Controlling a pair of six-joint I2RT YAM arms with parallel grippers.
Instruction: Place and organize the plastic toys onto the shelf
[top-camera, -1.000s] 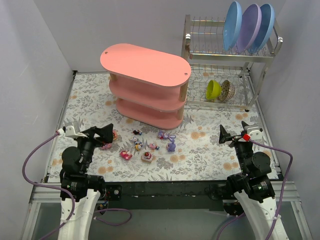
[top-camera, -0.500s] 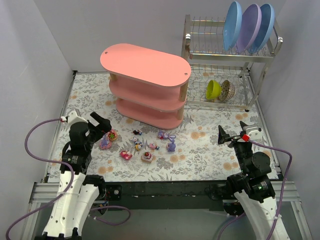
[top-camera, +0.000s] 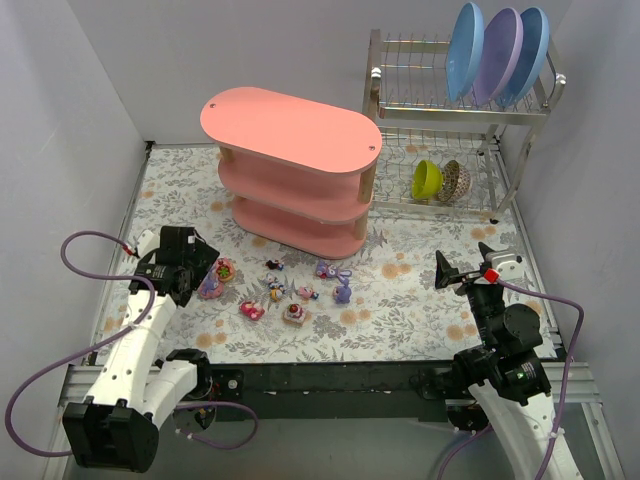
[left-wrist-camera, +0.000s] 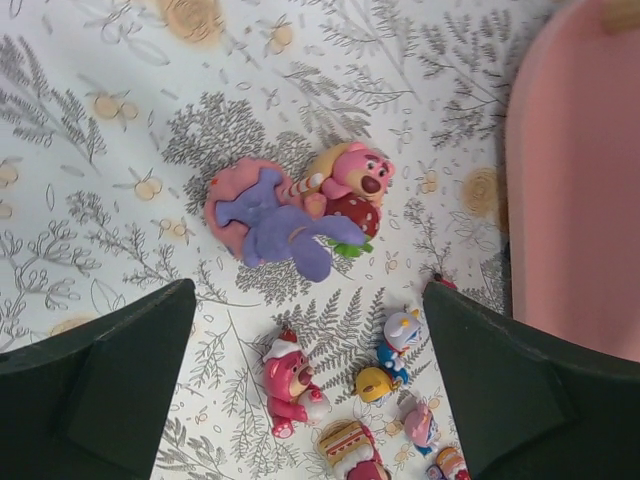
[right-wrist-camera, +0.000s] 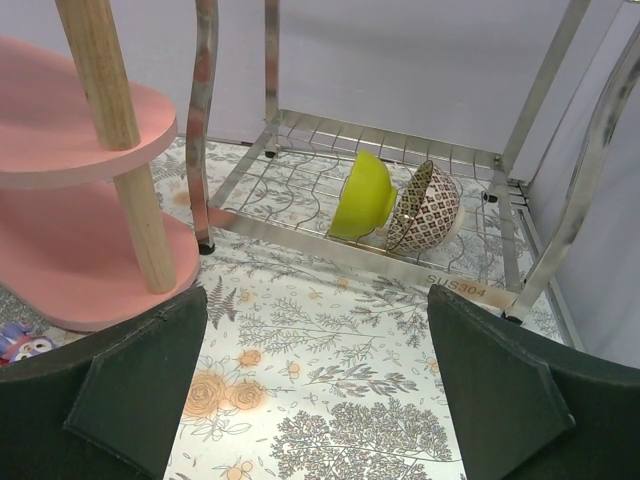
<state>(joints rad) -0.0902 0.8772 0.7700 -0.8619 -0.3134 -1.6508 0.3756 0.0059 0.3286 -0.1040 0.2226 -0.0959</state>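
Observation:
Several plastic toys lie scattered on the flowered mat in front of the pink three-tier shelf. My left gripper hangs open above the leftmost ones, pointing down. Between its fingers the left wrist view shows a purple figure on a pink disc, a pink bear with a strawberry, a pink bear in a red hat, a blue-white figure and a cake. That left gripper holds nothing. My right gripper stands open and empty at the right, facing the dish rack.
A metal dish rack stands at the back right with three plates on top. A green bowl and a patterned bowl rest on its lower tier. Grey walls close in left, right and behind.
My left arm has lowered and stretched forward, and its wrist has tipped down over the leftmost toys. The right arm and the toys have not moved.

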